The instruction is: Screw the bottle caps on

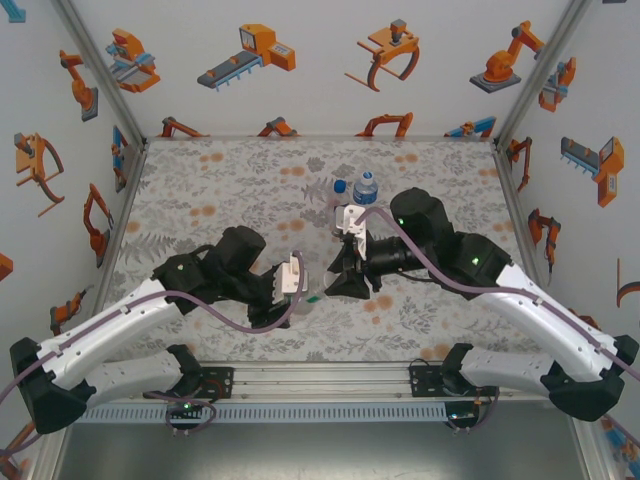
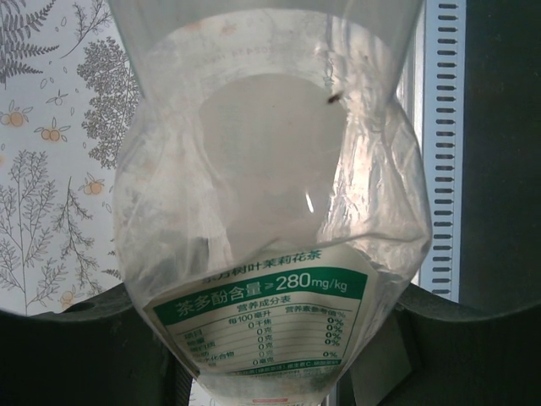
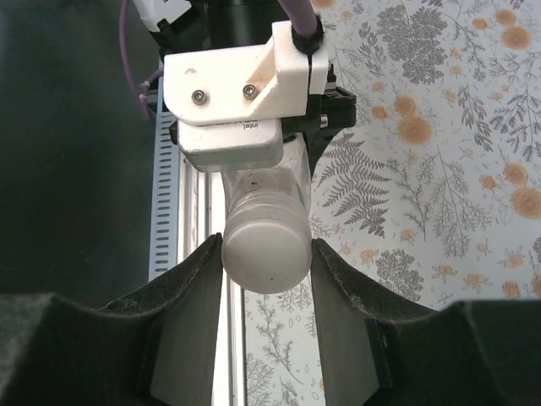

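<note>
Floral cloth [image 1: 200,180] covers the table I'm working over, and cartoon robot stickers dot the white walls [image 1: 300,90] around it. Both arms reach in toward the middle of the near half, where their tips meet. My left gripper [image 1: 298,283] has its jaws closed on the slim bottle [image 2: 270,211], a clear, crumpled one with a white-and-green label. It is held off the cloth, and from the left wrist camera its body looms right up against the lens, with the dark fingers [image 2: 101,355] flanking it at the bottom. My right gripper [image 3: 265,259] faces the bottle's mouth end. Its two dark fingers [image 3: 190,321] are pressed against opposite sides of the white cap [image 3: 264,252], pinching it. The cap sits on the bottle's neck, but I can't tell how far down the thread it is. Behind it I see the white camera mount [image 3: 241,106] of the left wrist, and to the left the aluminium rail [image 3: 165,211] along the table's near edge. From above, two more bottles stand upright, side by side and touching or nearly so, just beyond the right wrist: a blue-labelled bottle [image 1: 366,192] and its neighbour [image 1: 340,190]. Each has blue at the top, though I can't judge whether those caps are tight.
</note>
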Robot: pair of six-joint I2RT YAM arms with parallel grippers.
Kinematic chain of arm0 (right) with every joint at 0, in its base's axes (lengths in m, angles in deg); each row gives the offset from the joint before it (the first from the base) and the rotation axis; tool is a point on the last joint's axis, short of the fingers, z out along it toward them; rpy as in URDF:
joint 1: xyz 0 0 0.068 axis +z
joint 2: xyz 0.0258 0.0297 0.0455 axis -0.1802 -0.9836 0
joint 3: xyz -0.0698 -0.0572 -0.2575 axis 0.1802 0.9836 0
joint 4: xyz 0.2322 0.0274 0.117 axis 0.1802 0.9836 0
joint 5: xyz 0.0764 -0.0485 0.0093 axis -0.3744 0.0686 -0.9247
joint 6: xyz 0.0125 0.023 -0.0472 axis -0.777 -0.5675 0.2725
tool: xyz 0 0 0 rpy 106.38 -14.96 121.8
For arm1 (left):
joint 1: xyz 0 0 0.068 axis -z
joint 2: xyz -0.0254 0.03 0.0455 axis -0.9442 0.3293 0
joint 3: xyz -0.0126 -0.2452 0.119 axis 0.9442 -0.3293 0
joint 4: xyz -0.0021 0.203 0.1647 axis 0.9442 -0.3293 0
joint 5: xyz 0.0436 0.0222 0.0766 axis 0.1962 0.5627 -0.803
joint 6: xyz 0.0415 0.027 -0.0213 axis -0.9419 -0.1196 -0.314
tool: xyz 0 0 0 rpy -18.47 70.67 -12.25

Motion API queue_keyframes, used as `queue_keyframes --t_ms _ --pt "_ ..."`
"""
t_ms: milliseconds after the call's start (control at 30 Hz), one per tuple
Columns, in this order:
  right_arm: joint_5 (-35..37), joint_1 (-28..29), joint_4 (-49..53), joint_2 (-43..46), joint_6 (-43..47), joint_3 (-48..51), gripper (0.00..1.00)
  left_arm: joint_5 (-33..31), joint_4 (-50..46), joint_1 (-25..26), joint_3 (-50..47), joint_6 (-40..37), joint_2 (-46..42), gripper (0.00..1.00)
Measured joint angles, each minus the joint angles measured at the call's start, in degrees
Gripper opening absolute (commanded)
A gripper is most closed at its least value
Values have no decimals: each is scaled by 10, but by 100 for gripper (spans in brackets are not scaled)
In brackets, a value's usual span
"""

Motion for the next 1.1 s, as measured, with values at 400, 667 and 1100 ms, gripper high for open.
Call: queue_keyframes --t_ms 400,667,1100 --pt "-20 0 27 -17 23 -16 6 0 -10 5 2 -5 2 2" --pt "-31 0 37 -29 31 -22 4 -1 -22 7 3 -6 2 1" --pt "30 0 -9 -12 -173 1 0 -28 -8 7 -1 1 -14 0"
